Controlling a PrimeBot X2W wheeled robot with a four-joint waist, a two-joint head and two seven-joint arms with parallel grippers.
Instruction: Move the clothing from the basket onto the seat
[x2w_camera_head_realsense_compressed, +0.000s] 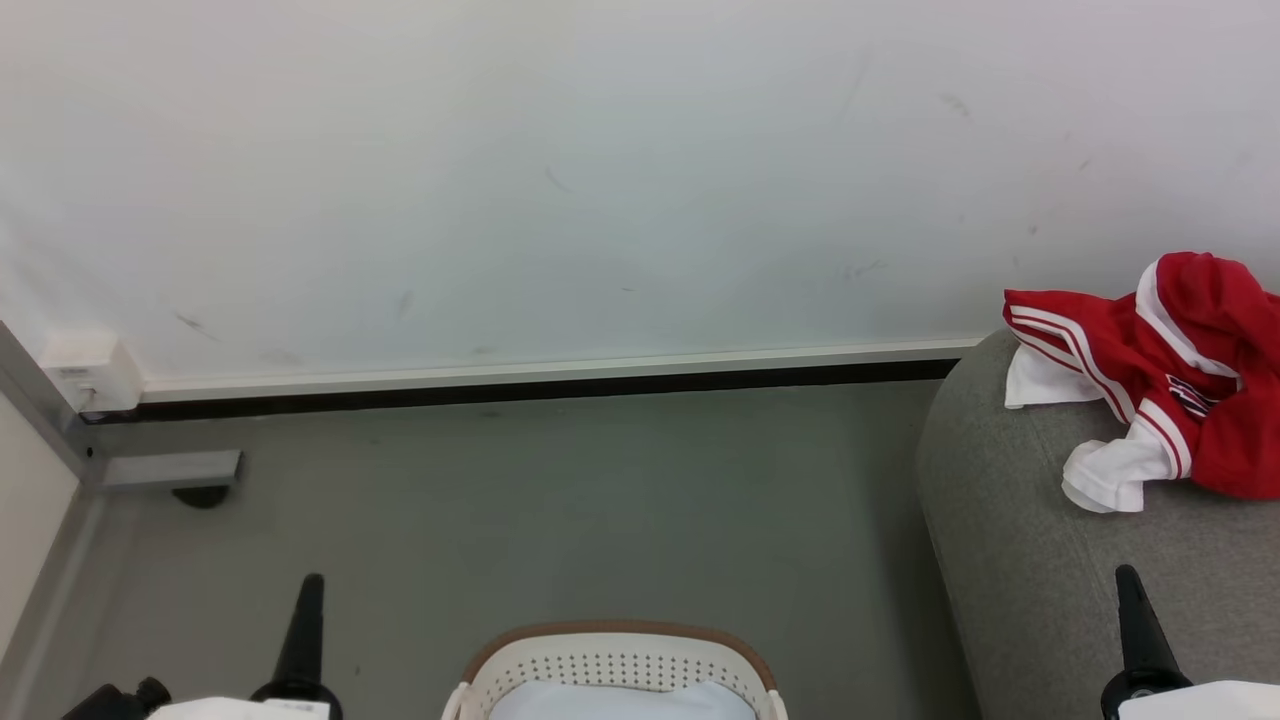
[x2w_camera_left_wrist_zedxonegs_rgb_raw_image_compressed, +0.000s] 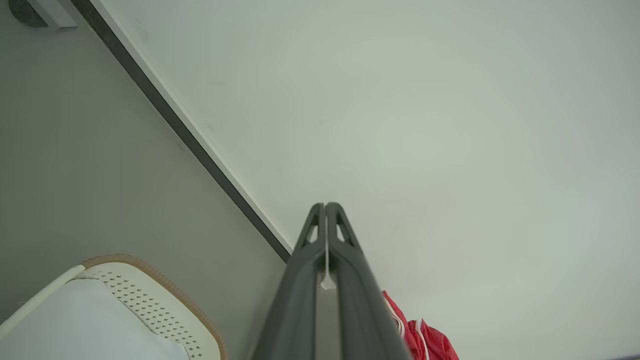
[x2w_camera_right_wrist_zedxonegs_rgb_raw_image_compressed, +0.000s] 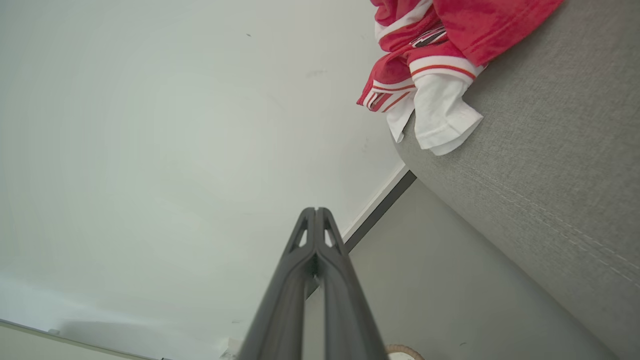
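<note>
The red and white clothing (x2w_camera_head_realsense_compressed: 1160, 385) lies in a crumpled heap on the grey seat (x2w_camera_head_realsense_compressed: 1010, 560) at the right, a white panel hanging over its rounded edge. It also shows as clothing (x2w_camera_right_wrist_zedxonegs_rgb_raw_image_compressed: 430, 65) on the seat (x2w_camera_right_wrist_zedxonegs_rgb_raw_image_compressed: 545, 165) in the right wrist view, and a red scrap of clothing (x2w_camera_left_wrist_zedxonegs_rgb_raw_image_compressed: 425, 340) in the left wrist view. The cream basket (x2w_camera_head_realsense_compressed: 615, 665) with its brown rim stands at the bottom centre, its inside pale; the basket (x2w_camera_left_wrist_zedxonegs_rgb_raw_image_compressed: 150, 310) also shows from the left wrist. My left gripper (x2w_camera_head_realsense_compressed: 308, 585) and right gripper (x2w_camera_head_realsense_compressed: 1126, 577) are shut, holding nothing, fingers pointing forward.
A white wall (x2w_camera_head_realsense_compressed: 600, 180) with a dark skirting strip (x2w_camera_head_realsense_compressed: 520, 388) runs across behind the grey floor (x2w_camera_head_realsense_compressed: 560, 500). A small white box (x2w_camera_head_realsense_compressed: 90, 372) and a metal bracket (x2w_camera_head_realsense_compressed: 170, 468) sit in the left corner.
</note>
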